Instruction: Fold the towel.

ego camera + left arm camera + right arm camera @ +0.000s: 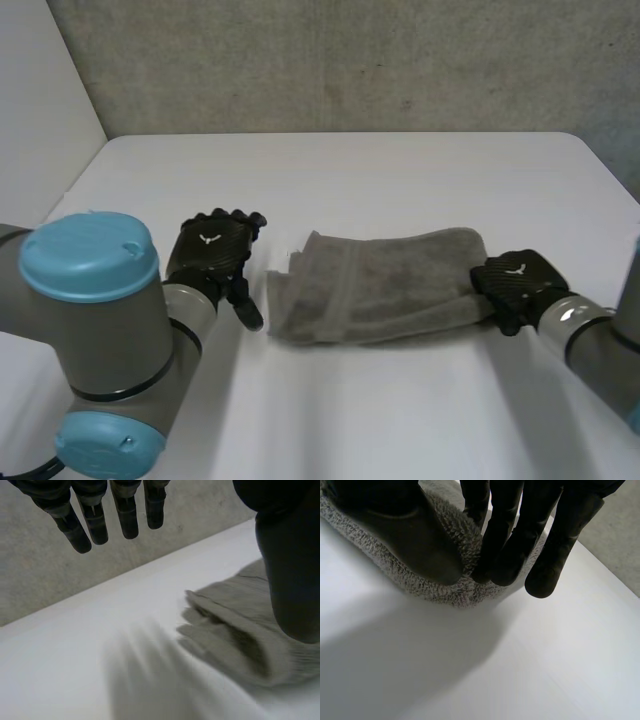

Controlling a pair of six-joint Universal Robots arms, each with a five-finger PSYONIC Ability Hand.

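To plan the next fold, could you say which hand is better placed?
Probably the right hand: it pinches the towel by one end, while the left hand hangs open beside it.

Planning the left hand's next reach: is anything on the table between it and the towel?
Nothing visible. Only bare table lies between the left hand and the near end of the towel. That hand's fingers are straight and hold nothing. The right hand pinches the towel's other end.

There is one grey terry towel (380,285) on one white worktop (400,180). There are two black robot hands: the left hand (212,250) at the towel's 9 o'clock, the right hand (515,280) at its 3 o'clock.
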